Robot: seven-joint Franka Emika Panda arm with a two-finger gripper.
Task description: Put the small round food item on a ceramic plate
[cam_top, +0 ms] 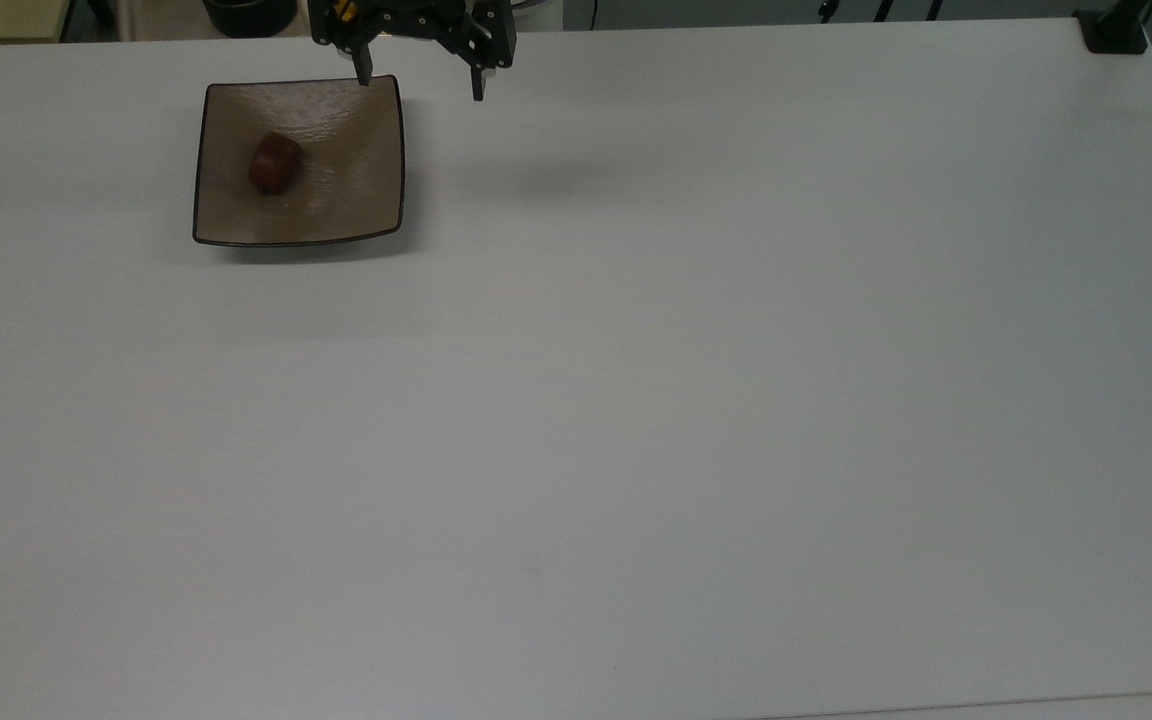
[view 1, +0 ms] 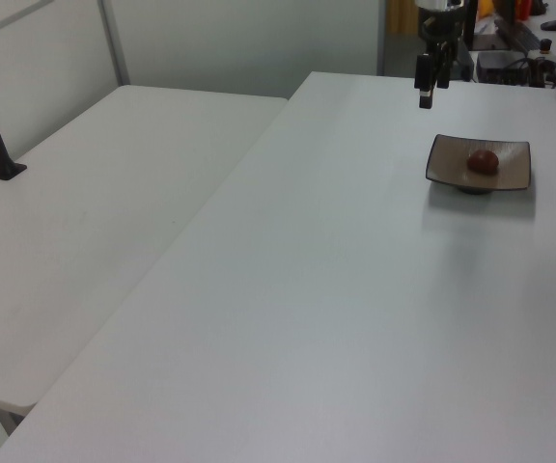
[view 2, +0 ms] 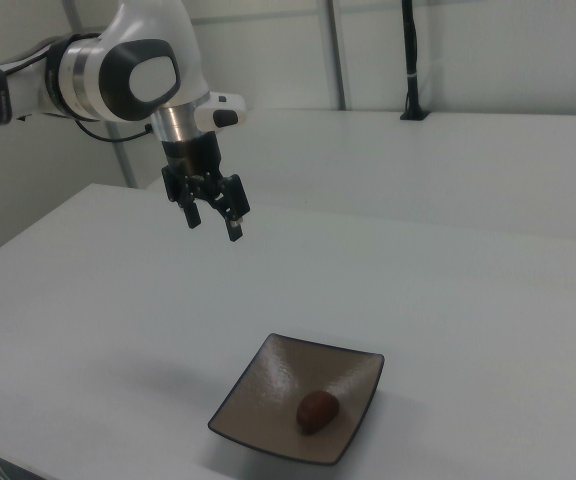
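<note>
The small round food item (cam_top: pixel 274 163) (view 1: pixel 483 161) (view 2: pixel 318 410), a dark red-brown lump, lies on the square brown ceramic plate (cam_top: pixel 346 200) (view 1: pixel 449 164) (view 2: pixel 268 385). In the top view the plate sits at the table's upper left. My gripper (cam_top: pixel 421 88) (view 1: pixel 427 95) (view 2: pixel 214 227) hangs open and empty in the air, high above the table. In the top view it stands at the plate's upper right corner, with one fingertip over the plate's rim.
The white table (cam_top: pixel 636 400) stretches wide to the top view's right and bottom. A second white table (view 1: pixel 85 222) adjoins it on the left view's left. A black post (cam_top: pixel 1116 30) is clamped at the top view's upper right corner.
</note>
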